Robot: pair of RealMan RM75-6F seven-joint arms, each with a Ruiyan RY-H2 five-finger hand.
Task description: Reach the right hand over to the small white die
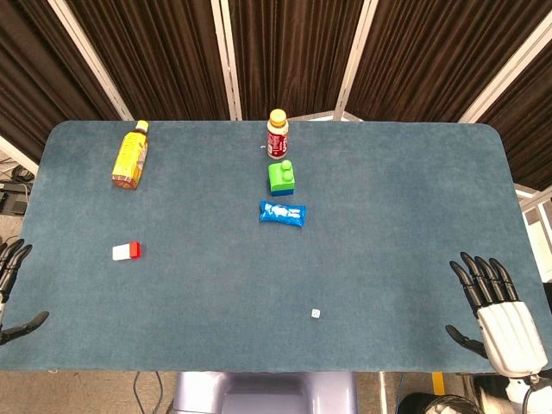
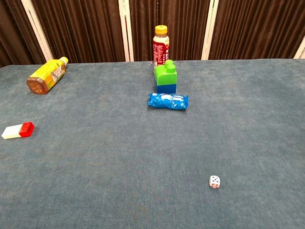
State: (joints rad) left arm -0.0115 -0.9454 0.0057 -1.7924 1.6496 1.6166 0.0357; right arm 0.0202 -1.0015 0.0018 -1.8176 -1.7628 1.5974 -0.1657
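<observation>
We see right hand [image 1: 502, 317] open at table [image 1: 414, 216] edge, fingers spread, palm down, holding nothing, well right of die [image 1: 316, 313]; left hand [image 1: 12, 289] open too.

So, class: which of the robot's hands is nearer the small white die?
The right hand. It hovers over the table's near right corner, to the right of the die. The left hand hovers at the far left edge, much further off.
</observation>
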